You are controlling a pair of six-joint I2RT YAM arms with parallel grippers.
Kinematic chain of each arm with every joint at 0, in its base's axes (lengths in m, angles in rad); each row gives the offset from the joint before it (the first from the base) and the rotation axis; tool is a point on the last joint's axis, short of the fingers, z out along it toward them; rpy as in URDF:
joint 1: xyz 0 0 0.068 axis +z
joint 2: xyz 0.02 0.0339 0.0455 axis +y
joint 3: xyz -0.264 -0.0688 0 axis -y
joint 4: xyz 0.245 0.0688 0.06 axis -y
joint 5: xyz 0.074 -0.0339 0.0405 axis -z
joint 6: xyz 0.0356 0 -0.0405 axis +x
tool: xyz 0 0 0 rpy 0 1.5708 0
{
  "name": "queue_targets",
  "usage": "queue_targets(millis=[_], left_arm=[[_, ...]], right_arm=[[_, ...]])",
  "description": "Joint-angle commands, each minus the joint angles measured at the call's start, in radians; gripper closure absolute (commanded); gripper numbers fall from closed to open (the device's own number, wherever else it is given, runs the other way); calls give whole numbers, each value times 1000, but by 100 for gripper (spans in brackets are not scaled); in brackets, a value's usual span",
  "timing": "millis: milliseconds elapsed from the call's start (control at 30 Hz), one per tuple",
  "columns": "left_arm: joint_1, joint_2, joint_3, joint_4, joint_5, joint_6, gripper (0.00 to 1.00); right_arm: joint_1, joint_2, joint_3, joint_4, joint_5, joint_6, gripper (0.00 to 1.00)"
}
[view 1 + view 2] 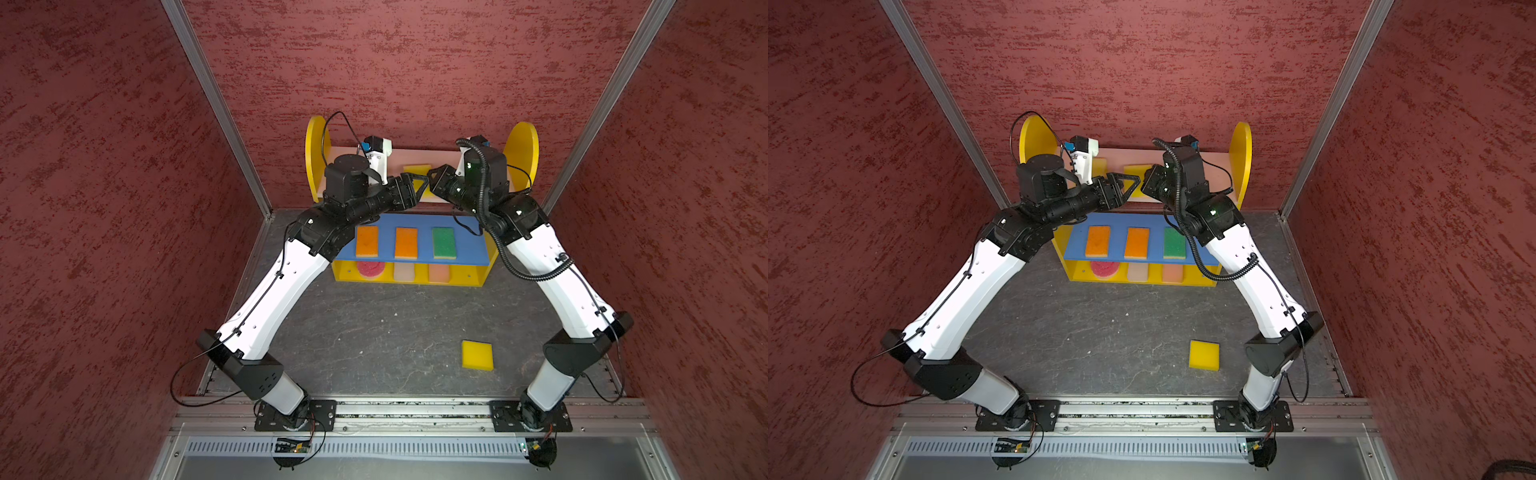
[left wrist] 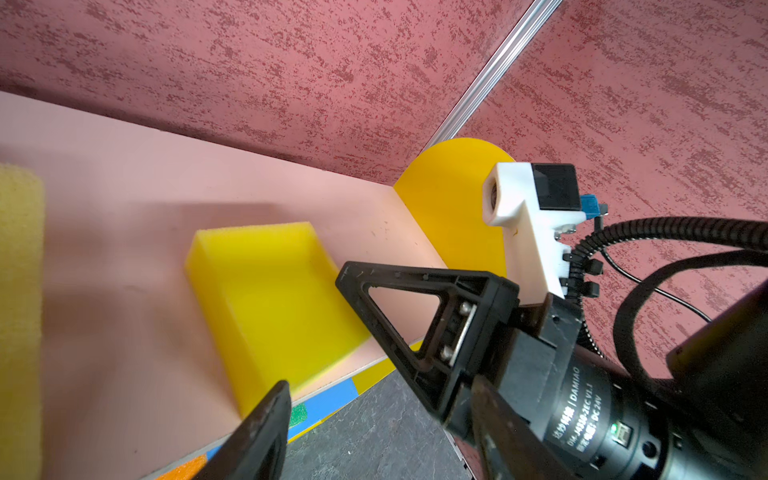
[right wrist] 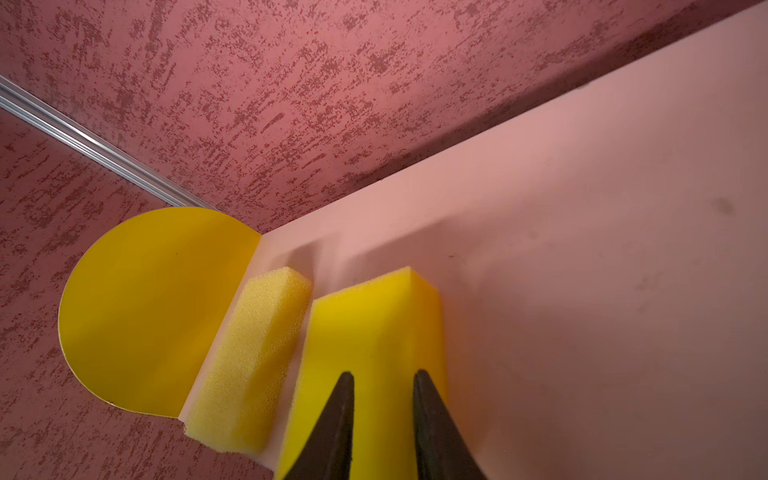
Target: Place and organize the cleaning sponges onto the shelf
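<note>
Sponge (image 3: pixel 374 332) on pink board (image 3: pixel 582 249) under right pincer (image 3: pixel 384 374), narrowly parted; left pincer (image 1: pixel 422 189) spread.

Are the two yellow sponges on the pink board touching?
Apart: the right wrist view shows a strip of pink board between the pale yellow sponge and the bright yellow sponge.

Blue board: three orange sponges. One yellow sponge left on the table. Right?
No. The blue board holds two orange sponges and one green-topped sponge, as both top views show. One yellow sponge does lie on the table.
</note>
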State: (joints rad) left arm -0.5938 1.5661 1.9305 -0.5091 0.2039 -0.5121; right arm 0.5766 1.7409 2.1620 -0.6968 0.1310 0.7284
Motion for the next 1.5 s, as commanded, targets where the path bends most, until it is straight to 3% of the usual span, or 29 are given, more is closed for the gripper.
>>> queue_targets(millis=[0,1067,1467], left_arm=[[5,6,10,10,-2,-3,32],[20,-33,1,18,-41,5,29],[17,-103,-49,33,-15,10,29]], right_arm=[[-7,-21,-21,34,-29,20,73],[-7,-109,-127,86,-36,30,70],[-7,-146,-139,78,-37,1,58]])
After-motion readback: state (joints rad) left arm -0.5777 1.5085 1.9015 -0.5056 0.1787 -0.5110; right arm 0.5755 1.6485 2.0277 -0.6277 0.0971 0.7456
